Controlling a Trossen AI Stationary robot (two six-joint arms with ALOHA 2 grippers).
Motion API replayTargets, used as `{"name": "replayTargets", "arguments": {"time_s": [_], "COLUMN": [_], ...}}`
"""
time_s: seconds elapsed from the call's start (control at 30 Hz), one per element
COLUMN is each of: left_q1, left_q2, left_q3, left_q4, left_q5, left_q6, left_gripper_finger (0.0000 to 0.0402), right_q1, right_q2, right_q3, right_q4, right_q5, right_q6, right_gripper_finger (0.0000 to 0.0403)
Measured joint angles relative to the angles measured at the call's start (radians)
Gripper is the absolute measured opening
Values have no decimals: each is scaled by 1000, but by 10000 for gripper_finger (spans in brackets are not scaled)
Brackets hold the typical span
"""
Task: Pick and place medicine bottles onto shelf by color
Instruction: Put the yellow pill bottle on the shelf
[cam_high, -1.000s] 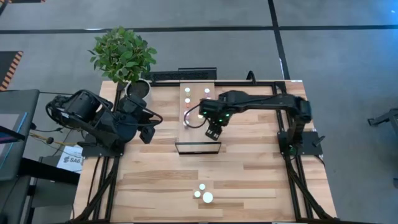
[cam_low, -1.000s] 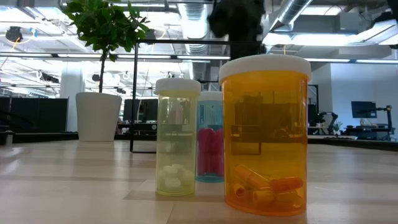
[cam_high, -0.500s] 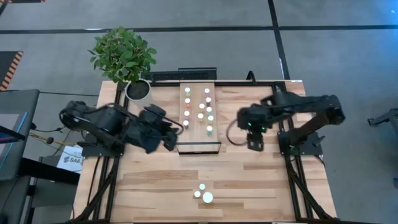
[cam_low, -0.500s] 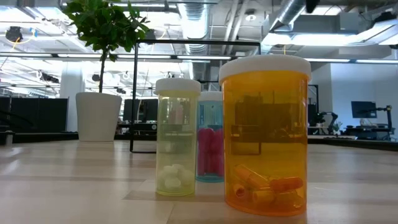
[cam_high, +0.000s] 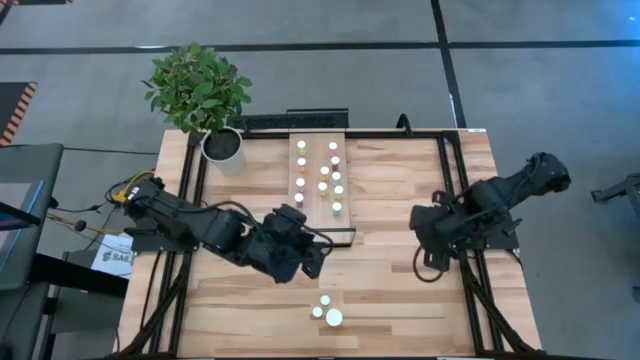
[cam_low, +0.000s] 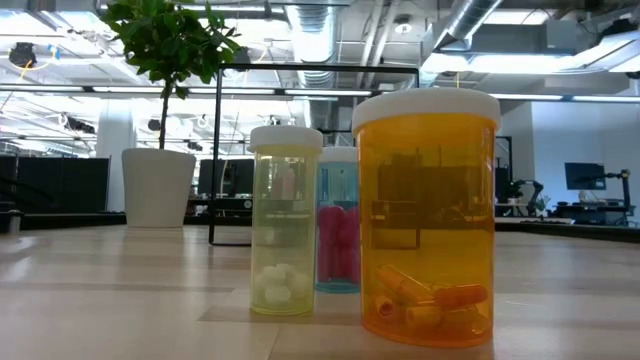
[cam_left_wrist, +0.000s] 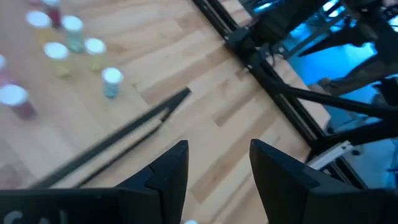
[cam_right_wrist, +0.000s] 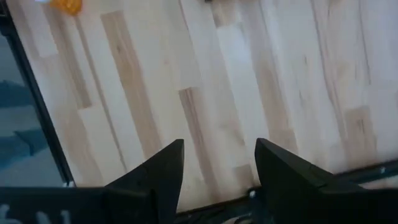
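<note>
High view: I read this as the reach phase for the next pick. The left gripper (cam_high: 312, 262) sits over the middle of the table (cam_high: 420, 290), just past the framed end of the shelf (cam_high: 312, 152), between that shelf and the three bottles (cam_high: 325, 312) still standing near the table's front edge. About ten bottles already stand on the shelf. The right gripper (cam_high: 432, 262) is still moving over the right part of the table, well apart from all bottles. The next move, as I judge it, calls for carrying the left gripper on toward the front edge, centring it over one cap, and descending without knocking the two neighbours, which stand close together.

Low view: the three remaining bottles fill the frame: a large orange bottle (cam_low: 428, 215), a yellow bottle (cam_low: 285, 220) just beside it, and a teal bottle (cam_low: 338, 222) behind and between them. No gripper appears here.

Left wrist view: the left fingers (cam_left_wrist: 166, 177) stand apart with nothing between them. Several shelved bottles and the dark frame bar (cam_left_wrist: 124, 140) show beyond.

Right wrist view: the right fingers (cam_right_wrist: 158, 177) also stand apart and empty, over bare table.
</note>
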Motion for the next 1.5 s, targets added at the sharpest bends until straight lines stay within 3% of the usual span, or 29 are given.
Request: {"name": "replayTargets", "arguments": {"time_s": [0.27,0.47,0.6,0.7,0.93,1.1,1.33,1.5], "left_q1": [-51,-119,-177,-213,-257,-263,-291,-312], "left_q2": [9,27,83,142,224,230,314,363], "left_q3": [0,0,0,0,0,1,1,0], "left_q4": [33,53,68,69,62,67,84,91], "left_q5": [-23,-15,10,17,66,90,54,51], "left_q6": [0,36,164,207,162,171,155,53], "left_gripper_finger": [158,158,158,158,158,158,158,158], "right_q1": [124,225,282,307,359,360,318,288], "right_q2": [22,23,23,23,34,87,226,274], "right_q3": [-47,-134,-154,-154,-154,-154,-155,-155], "right_q4": [38,242,418,464,458,455,427,483], "right_q5": [-1,10,157,261,247,174,149,20], "right_q6": [195,336,413,565,888,852,756,626], "right_gripper_finger": [221,219,219,219,219,219,219,219]}}
